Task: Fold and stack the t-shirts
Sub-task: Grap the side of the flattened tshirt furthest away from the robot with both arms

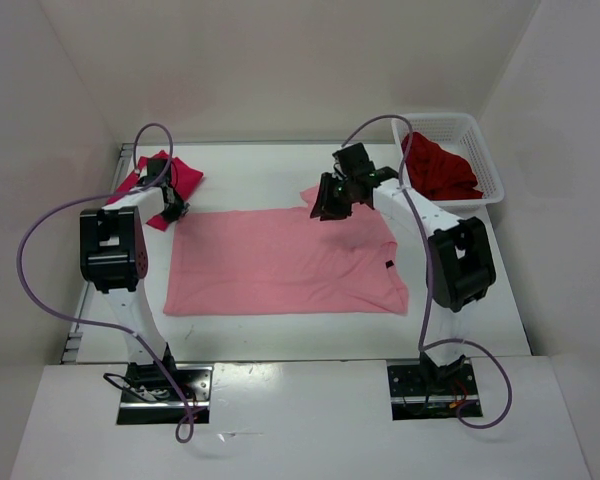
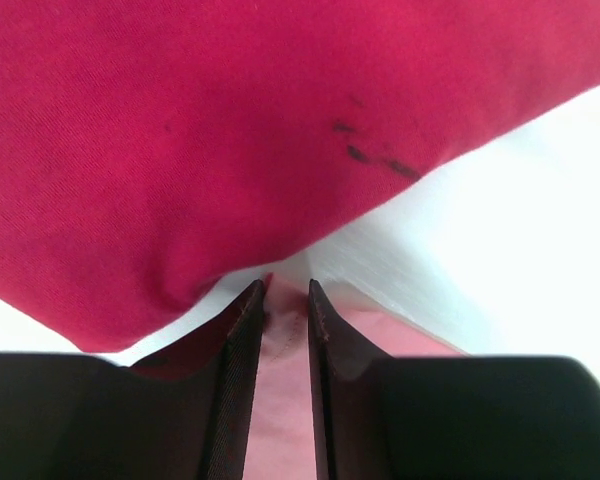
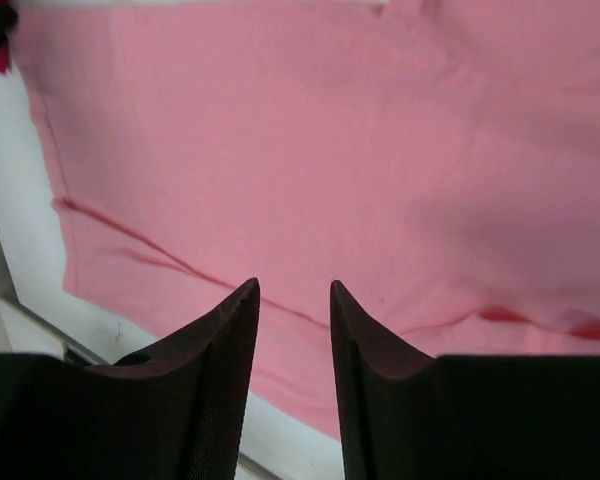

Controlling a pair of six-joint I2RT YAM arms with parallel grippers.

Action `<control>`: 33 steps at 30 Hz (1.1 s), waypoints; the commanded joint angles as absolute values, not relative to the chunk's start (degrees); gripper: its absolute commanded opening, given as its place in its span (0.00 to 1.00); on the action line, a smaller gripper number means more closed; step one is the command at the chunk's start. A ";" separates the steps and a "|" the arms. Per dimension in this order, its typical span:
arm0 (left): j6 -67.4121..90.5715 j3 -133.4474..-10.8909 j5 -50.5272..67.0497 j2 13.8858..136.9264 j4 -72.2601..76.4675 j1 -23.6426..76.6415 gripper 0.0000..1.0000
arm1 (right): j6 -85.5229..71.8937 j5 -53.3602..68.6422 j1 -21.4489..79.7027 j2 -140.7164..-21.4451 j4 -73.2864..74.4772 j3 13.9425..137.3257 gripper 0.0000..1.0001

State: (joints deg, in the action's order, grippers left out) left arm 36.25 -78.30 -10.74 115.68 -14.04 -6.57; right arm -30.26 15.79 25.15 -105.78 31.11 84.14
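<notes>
Cloth like this is soft, light and floppy, so the pink t-shirt lying flat in the middle of the worktop is best picked up by its corners. Left jaws sit nearly together at its far left corner, beside the folded bright red t-shirt, and I cannot tell if they pinch it; right jaws hang apart and empty over its far edge, toward the right
</notes>
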 commanded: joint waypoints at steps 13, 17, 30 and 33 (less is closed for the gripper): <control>37.35 -76.99 -5.37 111.27 -12.83 -6.24 0.10 | -26.10 -5.26 16.52 -130.59 30.49 115.12 0.56; 37.35 -75.59 -5.36 110.04 -12.13 -6.24 0.04 | -23.74 -11.32 16.52 -138.66 32.95 125.29 0.59; 37.88 -76.11 -3.78 108.98 -12.13 -6.24 0.02 | -21.62 -13.35 14.85 -158.55 44.47 155.74 0.56; 38.40 -76.11 -2.56 108.98 -12.13 -6.24 0.02 | -21.62 -13.36 14.85 -158.55 45.00 155.05 0.54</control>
